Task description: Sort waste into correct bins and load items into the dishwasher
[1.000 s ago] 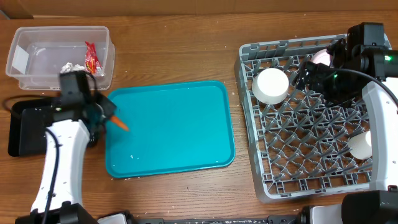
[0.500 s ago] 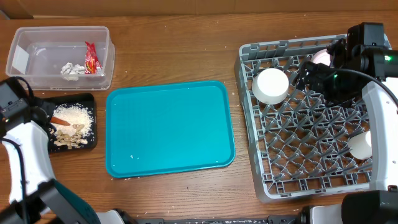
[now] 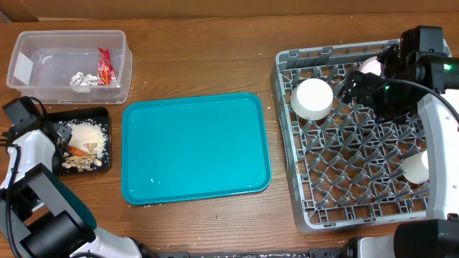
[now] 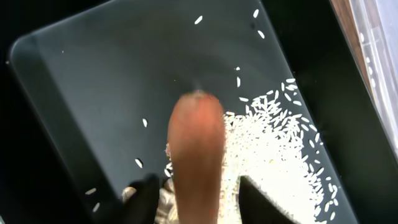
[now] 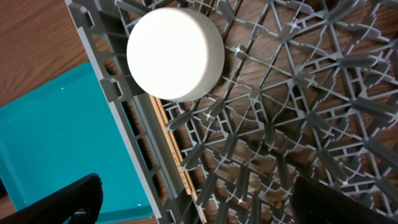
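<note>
Hanging low over the black tray (image 4: pixel 93 81), the left gripper (image 4: pixel 202 199) has its jaws a little apart. The carrot (image 4: pixel 196 143) sits loose between them by the rice (image 4: pixel 280 143), where food scraps belong. The right gripper (image 5: pixel 196 190) hangs wide and empty over the grey rack (image 5: pixel 298 124).

Wooden table (image 3: pixel 201 64), clear tub (image 3: pixel 50 61), black tray (image 3: pixel 100 113), teal tray (image 3: pixel 195 147), grey rack (image 3: pixel 358 165)

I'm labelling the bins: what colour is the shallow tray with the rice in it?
Black. The tray shows best in the left wrist view, filling the frame.
</note>
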{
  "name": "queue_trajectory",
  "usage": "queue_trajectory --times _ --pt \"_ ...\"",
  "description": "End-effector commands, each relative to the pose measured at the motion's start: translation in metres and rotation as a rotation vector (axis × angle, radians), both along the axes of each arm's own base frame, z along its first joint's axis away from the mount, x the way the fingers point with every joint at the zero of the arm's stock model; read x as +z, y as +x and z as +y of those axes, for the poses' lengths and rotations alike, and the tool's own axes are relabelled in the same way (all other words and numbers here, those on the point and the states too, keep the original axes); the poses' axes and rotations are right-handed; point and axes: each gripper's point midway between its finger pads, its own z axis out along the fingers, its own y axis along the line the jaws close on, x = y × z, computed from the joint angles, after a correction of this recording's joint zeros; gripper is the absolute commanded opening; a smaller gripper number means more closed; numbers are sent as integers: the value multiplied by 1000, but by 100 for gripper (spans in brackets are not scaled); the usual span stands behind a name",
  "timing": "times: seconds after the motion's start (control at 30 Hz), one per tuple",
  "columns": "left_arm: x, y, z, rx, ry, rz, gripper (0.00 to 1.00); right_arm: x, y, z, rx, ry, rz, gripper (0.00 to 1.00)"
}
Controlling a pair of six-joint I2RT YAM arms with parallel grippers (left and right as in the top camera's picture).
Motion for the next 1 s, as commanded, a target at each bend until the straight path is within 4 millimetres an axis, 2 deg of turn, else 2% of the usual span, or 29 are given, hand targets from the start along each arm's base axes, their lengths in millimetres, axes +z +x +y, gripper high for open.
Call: queue_trajectory --times 0.0,0.07,0.17,0.3,0.4,0.47,0.53,0.63,0.7,0.8,0.83,0.87,0.97 --pt "5 9 1 -53 4 -15 58 1 1 -1 3 -12 -8 100" --pt "12 18 -3 -104 -11 -41 66 1 1 -1 4 -12 -8 100" --pt "31 31 -6 -146 -23 -89 68 2 4 -1 7 -14 -19 100" --pt "77 50 -12 -198 -41 -180 72 5 13 -2 6 -17 -61 100" --pt "110 64 -26 -271 -42 -242 73 10 23 4 21 11 -105 100" --pt "134 75 -46 -359 -35 -277 74 14 29 10 36 39 -137 100" --pt "151 86 -75 -477 -24 -296 75 20 36 20 99 72 -187 100" --pt "159 92 -125 -677 -13 -267 78 25 40 38 186 117 -229 100" --pt "149 83 -168 -820 -49 -182 84 23 37 52 244 126 -224 100" --pt "128 51 -214 -919 -165 -22 88 12 25 69 305 112 -158 100" --pt "122 38 -225 -936 -206 34 90 6 18 73 316 96 -120 100" --pt "117 21 -235 -948 -250 100 100 0 11 74 321 79 -78 100" --pt "110 -24 -248 -940 -370 264 100 -12 -11 75 329 34 33 100"
